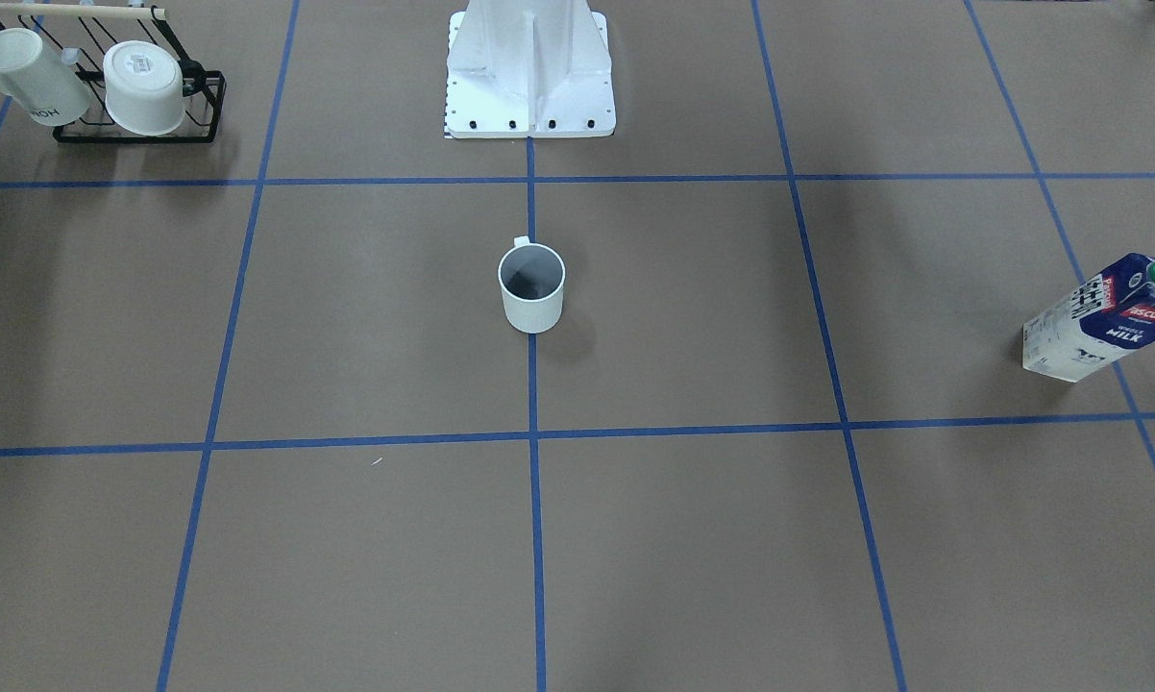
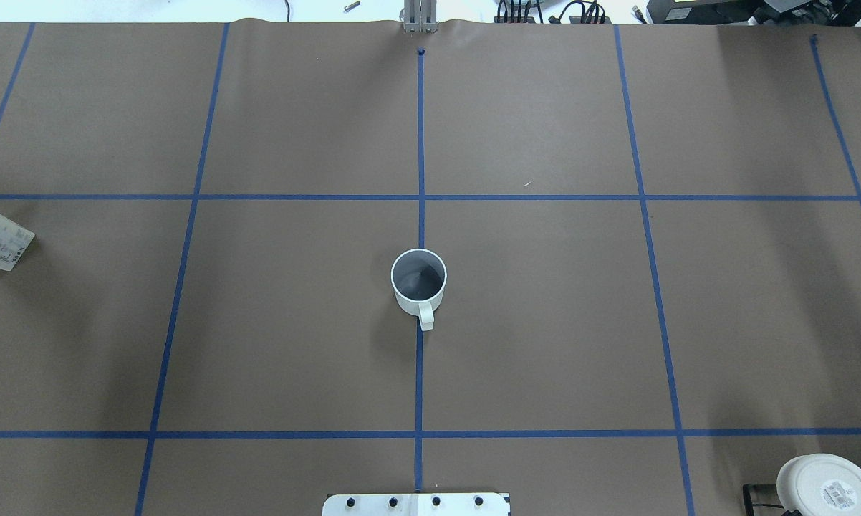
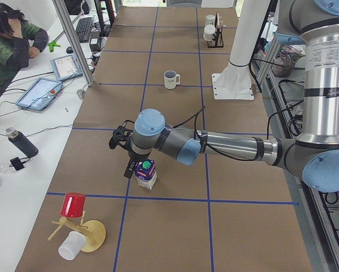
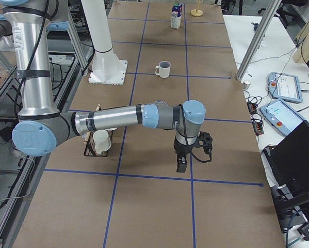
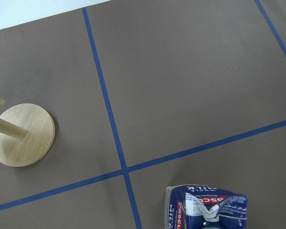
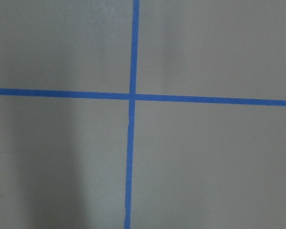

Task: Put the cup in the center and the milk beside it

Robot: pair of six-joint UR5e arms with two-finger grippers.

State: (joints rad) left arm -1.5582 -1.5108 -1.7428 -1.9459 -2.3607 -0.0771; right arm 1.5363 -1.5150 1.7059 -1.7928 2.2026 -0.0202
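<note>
Fingers of the left gripper [image 3: 129, 169] and the right gripper [image 4: 181, 165] show only in the two side views, but both pairs are spread wide and neither has hold of anything. Neither wrist view shows any finger.

In the left-side view the left gripper hangs left of the frame's middle, just beside the top of the milk [image 3: 146, 175]; whether they touch cannot be told. The milk stands upright there, green cap up. Its top fills the bottom edge of the left wrist view, with a round wooden base [image 5: 22, 135] at the left of the frame. In the front view the milk is at the right edge at mid-height, and in the overhead view it is cut off by the left edge.

The cup [image 2: 418, 283] stands upright in the middle of the overhead frame, on the tape line that crosses the center [image 2: 419, 373]. Its handle points to the bottom of that frame, toward the white robot base [image 2: 416, 504]. Cup and milk are well apart.

In the right-side view the right gripper points down at bare tabletop, low in the frame's middle and just above a tape line; the right wrist view shows only a tape crossing.

A black rack [image 1: 140, 135] with two white cups sits at the upper left of the front view.
</note>
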